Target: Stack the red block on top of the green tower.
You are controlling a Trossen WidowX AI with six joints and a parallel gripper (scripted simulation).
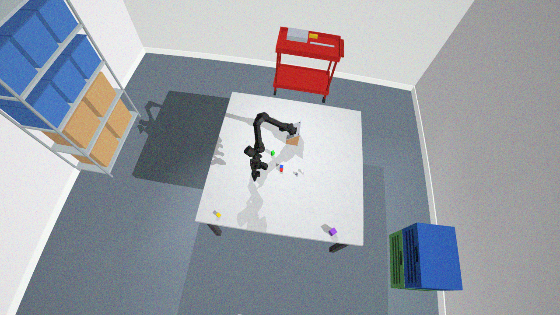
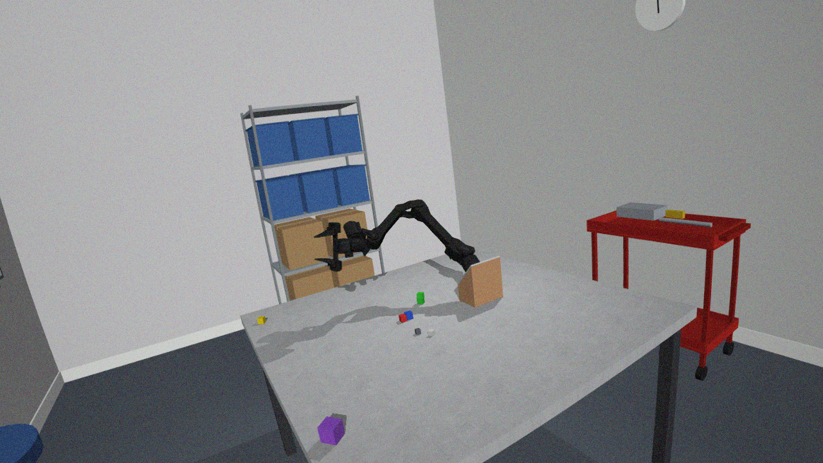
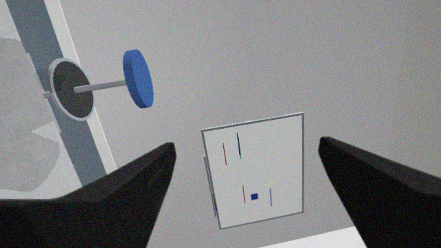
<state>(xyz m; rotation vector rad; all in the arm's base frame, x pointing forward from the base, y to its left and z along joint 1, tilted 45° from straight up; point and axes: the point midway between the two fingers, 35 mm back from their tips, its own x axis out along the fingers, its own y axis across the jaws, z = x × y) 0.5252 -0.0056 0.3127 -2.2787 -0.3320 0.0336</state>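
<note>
Nothing was done yet: the open, empty black claw (image 2: 326, 247) hung high, far from the small red block (image 2: 402, 317) on the grey surface (image 2: 517, 357).

The table (image 2: 517, 357) carries green tower (image 2: 420, 297), red block (image 2: 402, 317), purple cube (image 2: 330, 429).

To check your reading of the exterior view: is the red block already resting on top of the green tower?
No: the red block sits on the table touching a blue block, apart from the green tower.
</note>
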